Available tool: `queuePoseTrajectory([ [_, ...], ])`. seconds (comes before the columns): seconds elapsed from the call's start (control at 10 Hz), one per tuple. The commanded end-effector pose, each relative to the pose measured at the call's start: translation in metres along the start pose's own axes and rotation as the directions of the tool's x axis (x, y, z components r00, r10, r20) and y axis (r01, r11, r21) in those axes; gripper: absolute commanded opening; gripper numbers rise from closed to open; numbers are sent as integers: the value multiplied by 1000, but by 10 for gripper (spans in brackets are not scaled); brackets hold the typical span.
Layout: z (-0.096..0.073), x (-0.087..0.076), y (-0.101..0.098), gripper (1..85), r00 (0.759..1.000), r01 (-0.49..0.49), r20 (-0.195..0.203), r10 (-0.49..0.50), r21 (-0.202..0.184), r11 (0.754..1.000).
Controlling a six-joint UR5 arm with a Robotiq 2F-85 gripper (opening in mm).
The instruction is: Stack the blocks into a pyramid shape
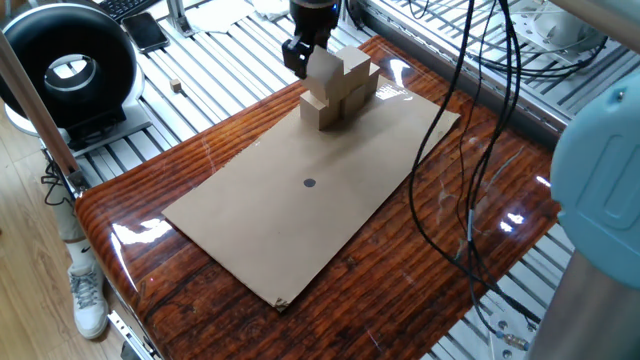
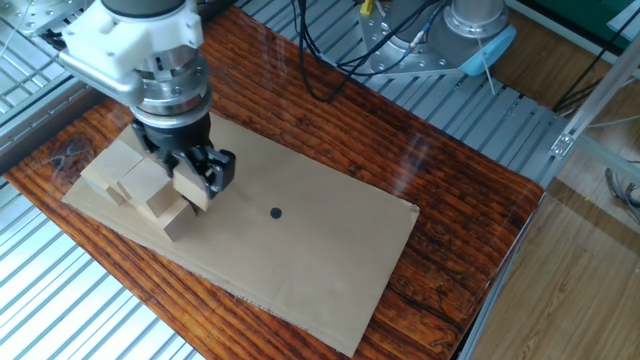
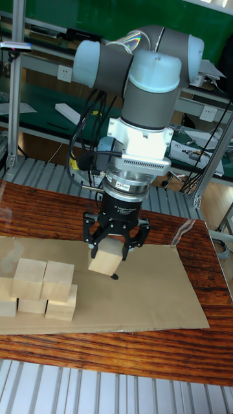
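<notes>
Nearest you, the cardboard sheet [image 3: 149,291] lay across the wooden surface [image 3: 194,239], with a black dot [image 2: 276,212] marked mid-sheet. Over it your gripper [image 3: 107,249] was clenched on one block [image 3: 105,260], lifted clear of the sheet and tilted a little. My read: you held it high so it would pass over the pile rather than knock it.

Further along sat the other blocks [image 3: 44,288] at the sheet's end, two up on a lower row, so the pyramid looked part built and the carried one seemed meant for a top spot.

The tall fixed view gave you the air gap under the carried block and the two levels of the pile. The other fixed view hid that gap: there the gripper [image 2: 188,178] and its block [image 2: 190,188] overlapped the pile [image 2: 140,190], and you could not tell touching from apart. One fixed view showed the gripper [image 1: 308,60] at the pile's [image 1: 340,88] far side, plus a tiny tan cube [image 1: 176,87] off on the metal slats.
</notes>
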State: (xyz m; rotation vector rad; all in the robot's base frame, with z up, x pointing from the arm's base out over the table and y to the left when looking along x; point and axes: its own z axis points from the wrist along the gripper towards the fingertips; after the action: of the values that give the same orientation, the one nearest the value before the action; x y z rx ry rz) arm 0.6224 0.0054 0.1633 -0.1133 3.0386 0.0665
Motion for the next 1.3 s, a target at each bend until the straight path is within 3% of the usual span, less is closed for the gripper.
queuePoseTrajectory([
  [0.0, -2, -10, 10, 10, 996, -85, 36, 87, -44, 995],
  [0.3, -4, -33, 13, 10, 980, -151, 116, 159, -73, 986],
  [0.4, -4, -32, 11, 10, 980, -158, 113, 165, -67, 985],
  [0.5, -7, -23, 12, 10, 983, -160, 81, 166, -66, 985],
  [0.6, -31, -15, 11, 10, 984, -165, 50, 169, -74, 984],
  [0.8, -60, -4, 5, 10, 988, -154, 14, 156, -81, 985],
  [1.2, -68, -1, -45, 10, 999, 18, 39, -20, 32, 999],
])
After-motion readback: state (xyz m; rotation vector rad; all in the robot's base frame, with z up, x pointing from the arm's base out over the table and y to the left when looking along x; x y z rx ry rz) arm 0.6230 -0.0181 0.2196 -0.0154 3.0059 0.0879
